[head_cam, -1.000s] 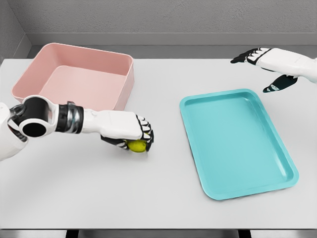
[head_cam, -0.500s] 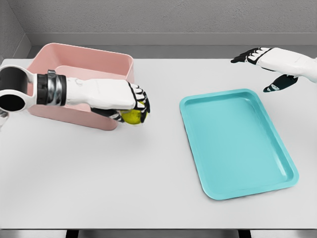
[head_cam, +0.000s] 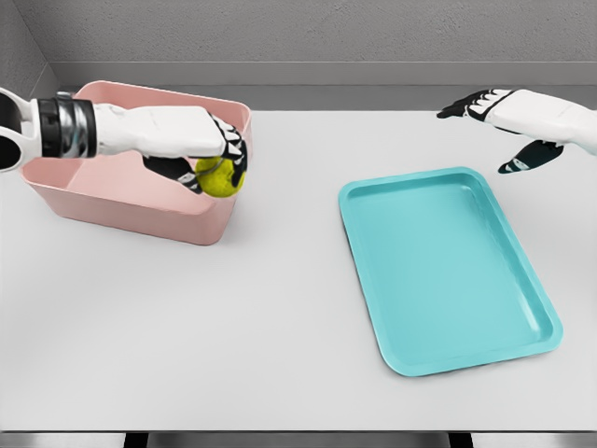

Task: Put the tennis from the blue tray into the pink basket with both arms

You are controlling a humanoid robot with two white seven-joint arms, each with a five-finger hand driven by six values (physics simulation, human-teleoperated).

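Yellow-green tennis ball over pink basket, blue tray empty

The table between basket and tray lies open. Only the basket's walls rise there

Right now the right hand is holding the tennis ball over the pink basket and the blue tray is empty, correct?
Not quite: it is the left hand, not the right, that grips the tennis ball over the pink basket, as the head view shows. The right hand hangs open beyond the blue tray, which is indeed empty.
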